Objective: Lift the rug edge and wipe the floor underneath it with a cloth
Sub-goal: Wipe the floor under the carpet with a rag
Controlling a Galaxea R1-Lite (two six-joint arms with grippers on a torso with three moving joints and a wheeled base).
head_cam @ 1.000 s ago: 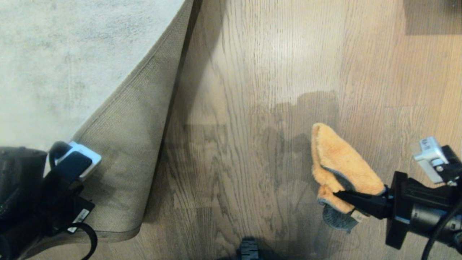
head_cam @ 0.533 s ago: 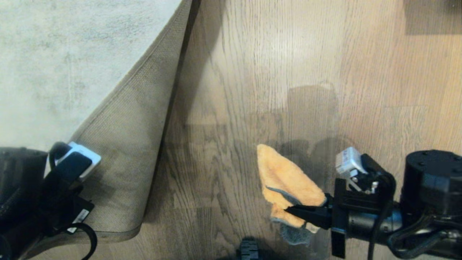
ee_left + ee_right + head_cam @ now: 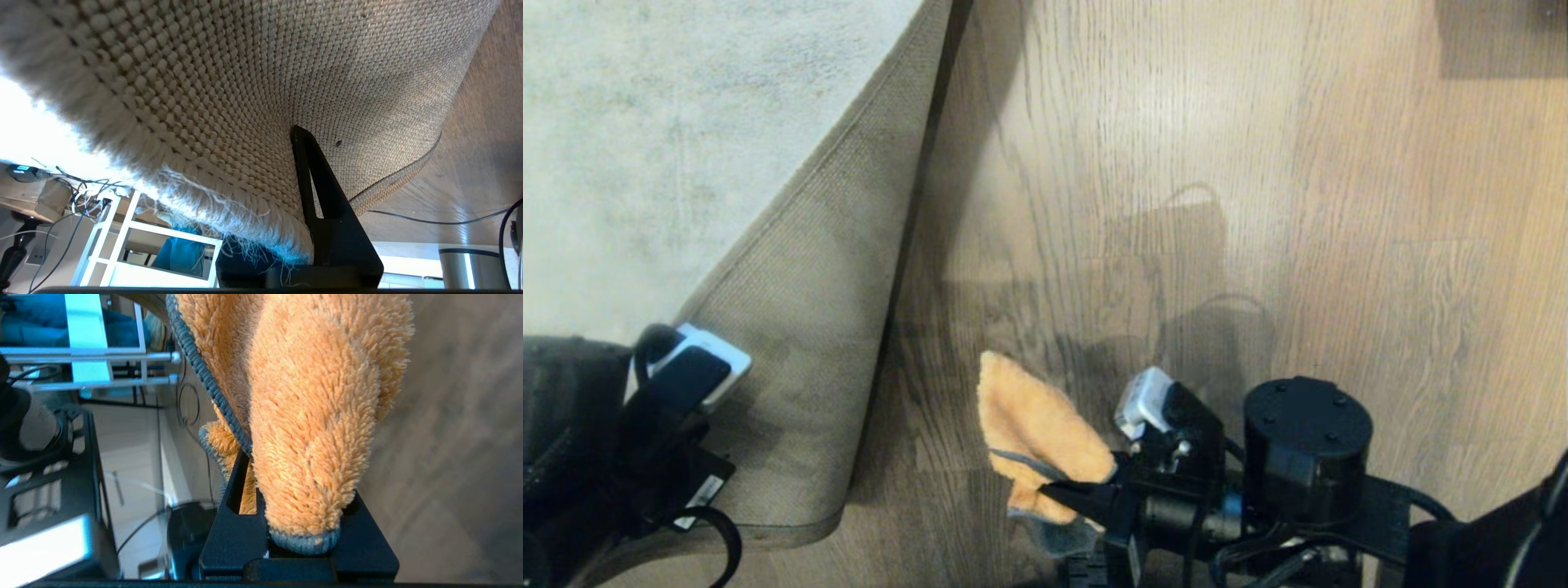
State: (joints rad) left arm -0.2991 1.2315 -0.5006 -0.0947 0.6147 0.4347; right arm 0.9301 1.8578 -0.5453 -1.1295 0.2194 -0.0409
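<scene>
While the left claw (image 3: 304, 171) pinches the rug edge (image 3: 792, 327) and holds it folded back over the pale pile, the tan mesh backing faces up in the head view and forms a long triangle running from the upper middle down to the lower left. In the left wrist view one black finger (image 3: 322, 212) lies flat against the weave, with the frayed border of the rug just beside it; the other finger is hidden behind the rug. The left arm sits at the lower left corner of the head view, partly over the folded flap.

The right claw (image 3: 1066, 494) is pressed together on the cloth (image 3: 1033, 425), low in the middle of the head view. The cloth is orange and fluffy with a grey hem, and it sticks out from the fingers toward the rug, near the folded flap but apart from it. In the right wrist view the cloth (image 3: 310, 416) is bunched between the black fingers (image 3: 233, 522), its grey hem showing at the base of the grip. Whether it touches the floor (image 3: 1339, 204) I cannot tell.

The floor is brown wood grain, bare beside the lifted flap, with the arm's shadow lying across it above the right claw
</scene>
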